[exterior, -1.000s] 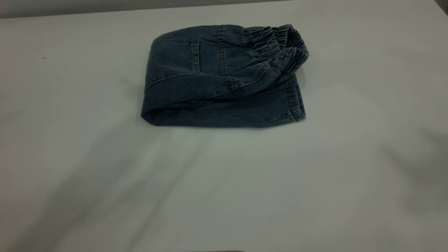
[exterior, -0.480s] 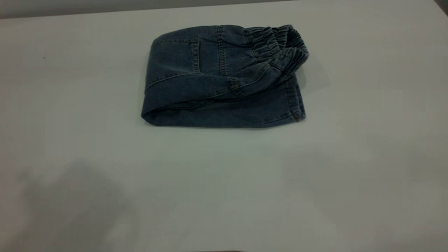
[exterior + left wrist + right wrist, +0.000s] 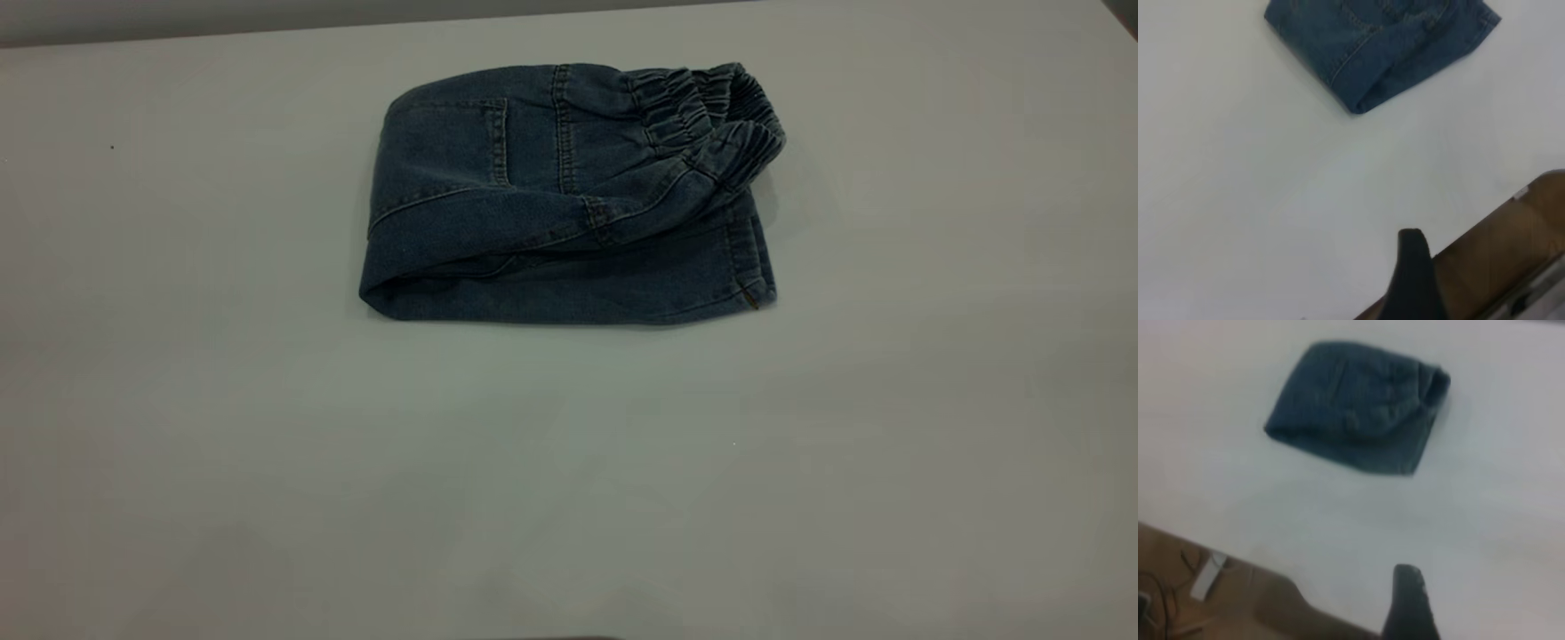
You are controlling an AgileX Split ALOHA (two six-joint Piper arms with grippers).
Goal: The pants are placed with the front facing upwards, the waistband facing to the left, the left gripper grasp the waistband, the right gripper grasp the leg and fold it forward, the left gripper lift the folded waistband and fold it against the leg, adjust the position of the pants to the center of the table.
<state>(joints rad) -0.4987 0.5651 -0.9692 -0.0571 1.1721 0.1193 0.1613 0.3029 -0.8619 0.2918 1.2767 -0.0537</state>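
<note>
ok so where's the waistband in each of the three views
Exterior view: the waistband is at the folded pants' upper right, lying over the leg layer.
Left wrist view: not in it; only the pants' folded corner shows.
Right wrist view: the bunched end, too blurred to be sure.
Shared landmark: the pants on the white table.

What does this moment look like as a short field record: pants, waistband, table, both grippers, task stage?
pants: folded into a compact bundle, lying on the table, nothing touching them
waistband: on top, at the bundle's right end in the exterior view
table: white top
left gripper: away from the pants, near the table edge; one dark fingertip shows
right gripper: away from the pants, near the table edge; one dark fingertip shows
task stage: folds look done
</note>
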